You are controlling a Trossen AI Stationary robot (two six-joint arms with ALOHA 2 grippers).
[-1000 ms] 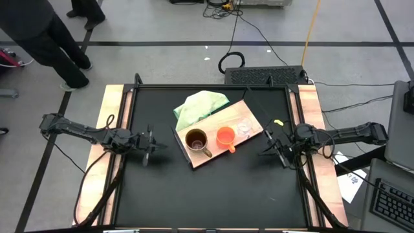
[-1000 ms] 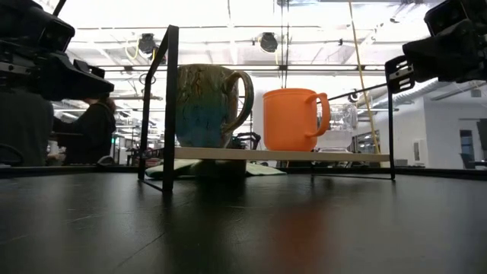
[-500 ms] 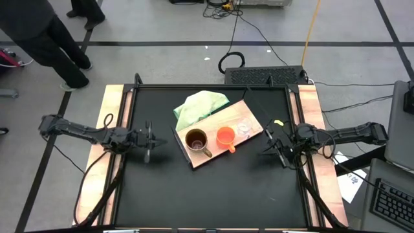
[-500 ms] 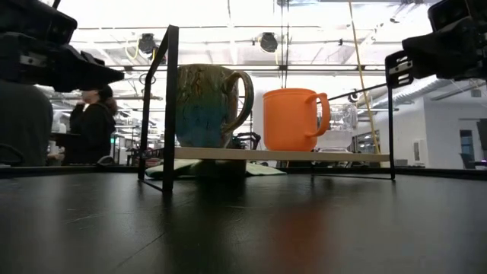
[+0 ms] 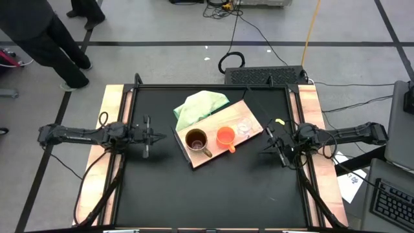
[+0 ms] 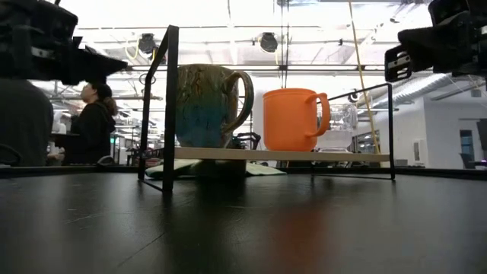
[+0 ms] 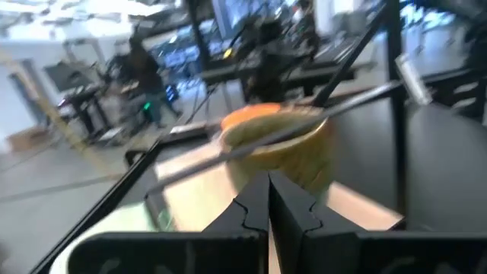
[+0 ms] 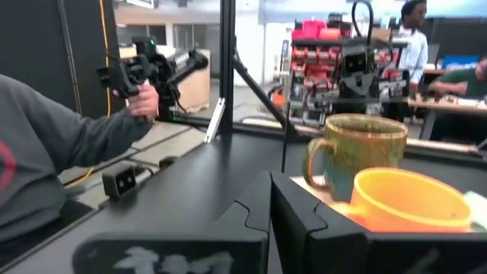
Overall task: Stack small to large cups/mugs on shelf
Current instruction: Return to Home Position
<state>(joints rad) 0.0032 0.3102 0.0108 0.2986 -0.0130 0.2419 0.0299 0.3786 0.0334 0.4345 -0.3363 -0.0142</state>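
Currently on the shelf, upright in a row: brown mug, orange handled cup, small clear glass cup; board set slantwise mid-counter, with green cloth at its far corner. Left hand: fingers pressed together, holding nothing, at counter's left side, apart from shelf. Right hand: fingers likewise together, empty, near counter's right edge.
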